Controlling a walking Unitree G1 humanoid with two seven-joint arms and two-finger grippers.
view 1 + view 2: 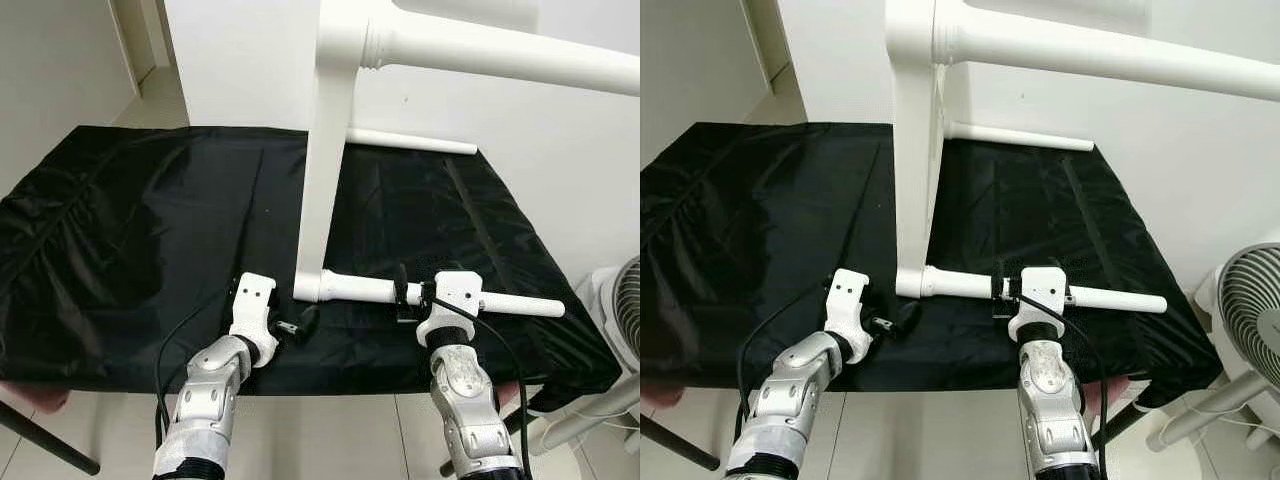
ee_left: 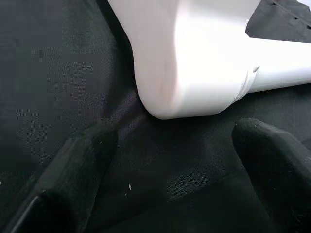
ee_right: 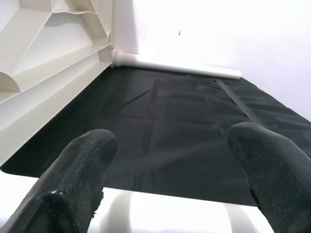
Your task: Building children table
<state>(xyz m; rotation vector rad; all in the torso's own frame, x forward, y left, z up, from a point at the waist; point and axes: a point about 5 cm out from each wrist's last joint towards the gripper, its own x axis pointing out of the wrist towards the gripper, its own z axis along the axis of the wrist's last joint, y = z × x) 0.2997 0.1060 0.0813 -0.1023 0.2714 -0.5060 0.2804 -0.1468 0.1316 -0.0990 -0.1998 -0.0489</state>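
Note:
A white children's table stands on its side on a black cloth. Its top is up on edge, and the legs stick out to the right. The near bottom leg lies along the cloth, and a far leg rests by the wall. My right gripper is open just above the near leg, both fingers reaching across it. The right wrist view shows the ribbed underside of the top. My left gripper is open on the cloth, just short of the top's lower corner.
A third leg juts out overhead across the upper right. A white wall stands right behind the cloth-covered surface. A fan stands on the floor at the right. The cloth's front edge is close to my arms.

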